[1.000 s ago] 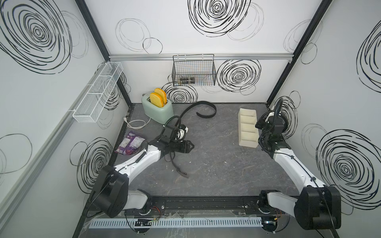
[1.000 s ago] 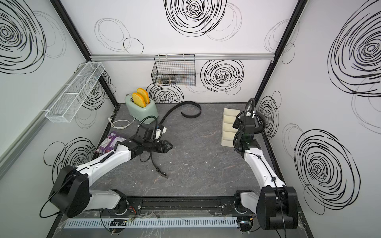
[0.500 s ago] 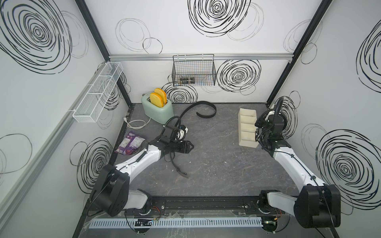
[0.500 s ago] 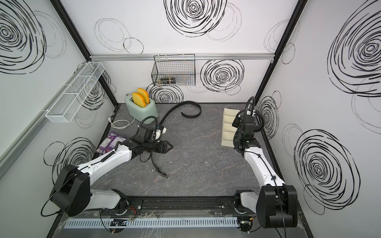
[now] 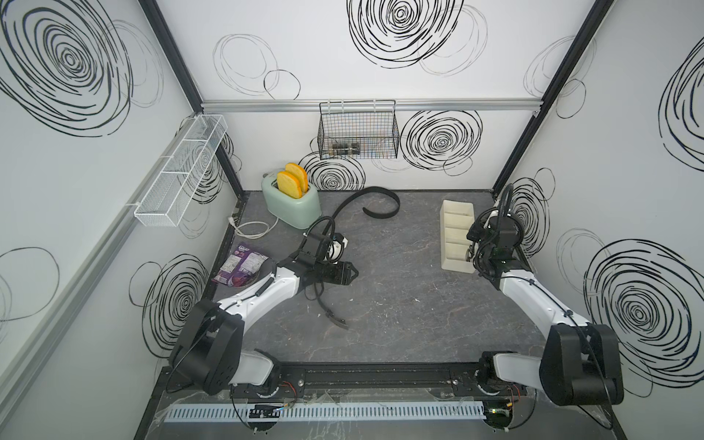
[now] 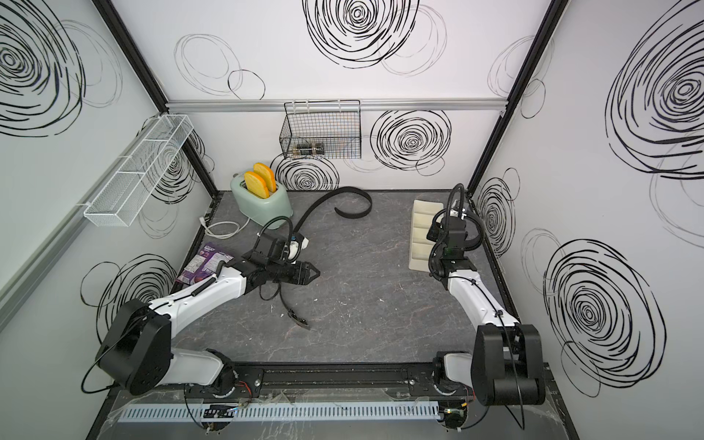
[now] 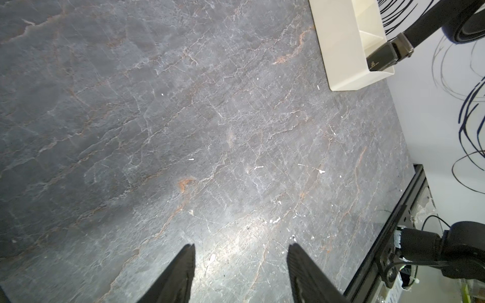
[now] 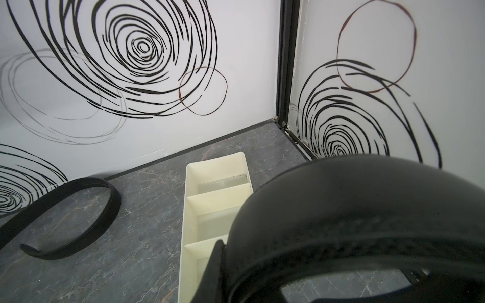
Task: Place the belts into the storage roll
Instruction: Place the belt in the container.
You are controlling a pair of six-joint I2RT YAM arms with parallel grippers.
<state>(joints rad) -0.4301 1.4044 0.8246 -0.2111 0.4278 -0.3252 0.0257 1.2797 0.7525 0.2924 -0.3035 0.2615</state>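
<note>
My right gripper [image 5: 472, 251] is closed down tight on the coiled belt [image 8: 354, 210], a fat black loop that fills most of the right wrist view. I hold it just above the near end of the tray [image 5: 451, 263]. The tray's long axis runs from my side toward the back wall, with its four compartments in a row along it. In the left wrist view the coiled belt's buckle [image 7: 381, 56] hangs down into the nearest compartment, against the end wall, and the strap slants up from there to the coil. I cannot tell whether the buckle reaches the bottom.

The loose belt [image 5: 381, 202] lies on the table [image 7: 183, 131] well to the left of the tray, its length roughly parallel to the tray's and leaning a little away from it. Its plain end curls into a hook about level with the tray's far end. Its buckle end [image 5: 337, 321] points back toward me and lies closer to me than the tray's near end.

My left gripper [image 7: 241, 246] points across at the tray, well apart from it. Its fingers [image 7: 183, 272] are about half spread with only bare table between them, and my left arm crosses over the middle of the loose belt
</note>
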